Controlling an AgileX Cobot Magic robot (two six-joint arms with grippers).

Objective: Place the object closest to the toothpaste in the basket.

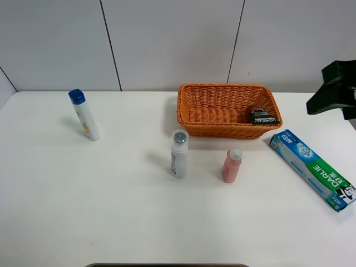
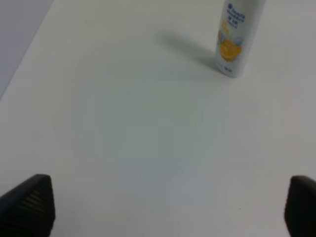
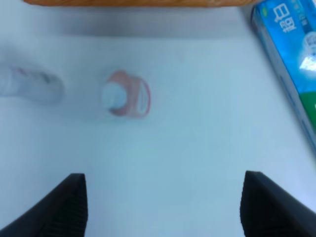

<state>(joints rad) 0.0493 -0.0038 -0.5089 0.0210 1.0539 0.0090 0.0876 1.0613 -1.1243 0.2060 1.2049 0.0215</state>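
The blue and green toothpaste box [image 1: 312,168] lies flat at the right of the table; its end shows in the right wrist view [image 3: 291,54]. A small pink bottle [image 1: 231,166] stands upright to its left, seen from above in the right wrist view [image 3: 126,95]. The orange wicker basket [image 1: 192,114] sits at the back and holds a dark packet [image 1: 260,115]. My right gripper [image 3: 160,205] is open and empty, high above the table; the arm [image 1: 332,89] shows at the right edge. My left gripper [image 2: 170,202] is open and empty over bare table.
A white bottle with a grey cap [image 1: 178,154] stands left of the pink one, blurred in the right wrist view [image 3: 29,85]. A white bottle with a blue cap [image 1: 85,115] stands at the far left, also in the left wrist view [image 2: 236,37].
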